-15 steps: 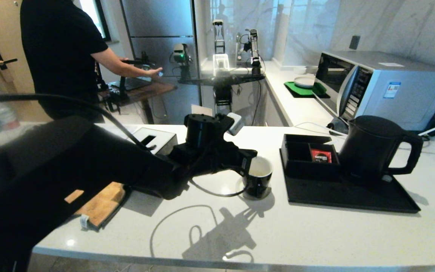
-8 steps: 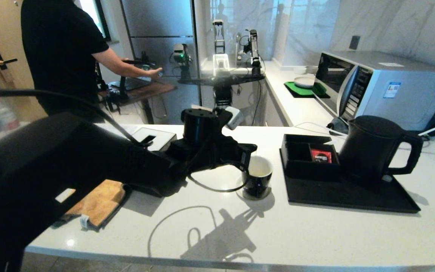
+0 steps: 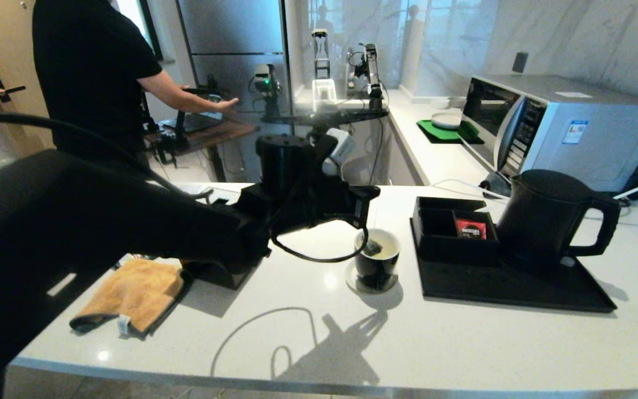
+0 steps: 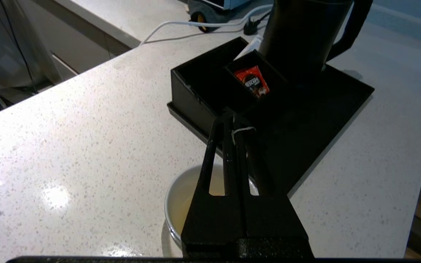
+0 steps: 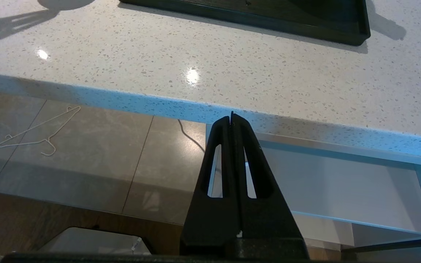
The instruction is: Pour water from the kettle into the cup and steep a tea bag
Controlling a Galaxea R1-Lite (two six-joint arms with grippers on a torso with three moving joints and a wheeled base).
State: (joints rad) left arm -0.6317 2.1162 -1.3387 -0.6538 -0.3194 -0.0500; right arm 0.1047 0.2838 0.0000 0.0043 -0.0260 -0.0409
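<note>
**Currently: left arm holds tea bag string above the cup**

Working left to right across the bench [image 3: 463,343], I first see an orange cloth [image 3: 130,293] lying near the front edge, with a black box [image 3: 225,271] just behind it, largely hidden by my left arm.

Next comes the left gripper [image 4: 238,122], positioned above the cup [image 3: 377,269]. Its fingers [image 4: 212,153] are pressed together on the thin white string [image 4: 241,129] of the tea bag [image 3: 373,247]. In the head view, the tea bag hangs at the cup's mouth, inside the rim. The cup stands upright on a small round coaster [image 3: 355,282]. In the left wrist view, the water [image 4: 185,197] appears pale yellowish against the white interior of the cup.

To the right of the cup, clear of it, sits a black tray [image 3: 518,288]. At the tray's left end is a black compartment box [image 3: 441,233]; a red sachet [image 3: 471,228] lies in its right-hand compartment. The kettle [image 3: 546,216] stands upright on the tray just beside that box, handle facing right, lid on.

Behind the kettle is a microwave [image 3: 562,122].

The right gripper [image 5: 231,118] is parked higher than the bench top, near its front edge, with its fingers closed together on nothing.
</note>
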